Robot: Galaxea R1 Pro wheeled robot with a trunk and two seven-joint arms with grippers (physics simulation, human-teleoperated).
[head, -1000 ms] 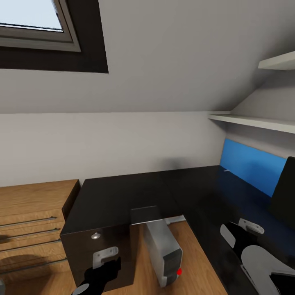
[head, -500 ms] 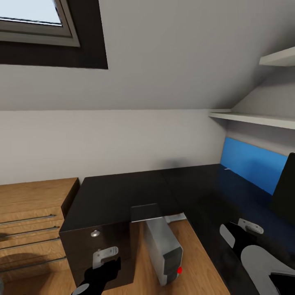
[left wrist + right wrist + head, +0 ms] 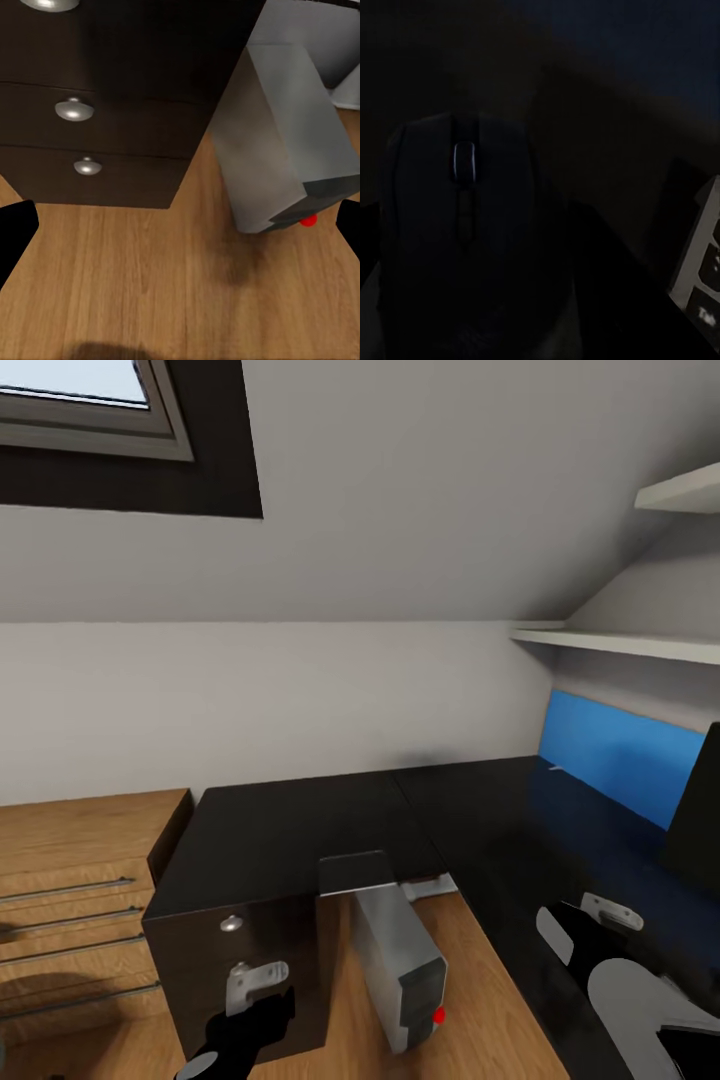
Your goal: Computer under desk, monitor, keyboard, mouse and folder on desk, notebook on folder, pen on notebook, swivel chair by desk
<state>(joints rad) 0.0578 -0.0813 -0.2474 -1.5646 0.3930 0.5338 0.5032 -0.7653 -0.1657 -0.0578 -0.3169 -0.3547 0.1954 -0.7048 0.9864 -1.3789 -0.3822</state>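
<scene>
Window (image 3: 70, 405) and shelves (image 3: 620, 645) sit higher; camera has tilted down.

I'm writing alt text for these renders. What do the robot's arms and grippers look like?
Left gripper: matte black fingers under a light-grey metal bracket. Right gripper: black body, same grey bracket, rounded pale-grey shell panels on the arm behind it. No cables or markings are visible.

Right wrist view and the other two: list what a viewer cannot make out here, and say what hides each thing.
- Mouse: right wrist view is so dark that its surroundings are unreadable.
- Keyboard: a pale corner, cut off by the picture's edge.
- Monitor: head view's right edge cuts it.
- Computer: its rear is hidden under the desk.
- Right gripper: open or shut cannot be told.
- Left gripper: fingertips at the picture's edges, apart.
</scene>
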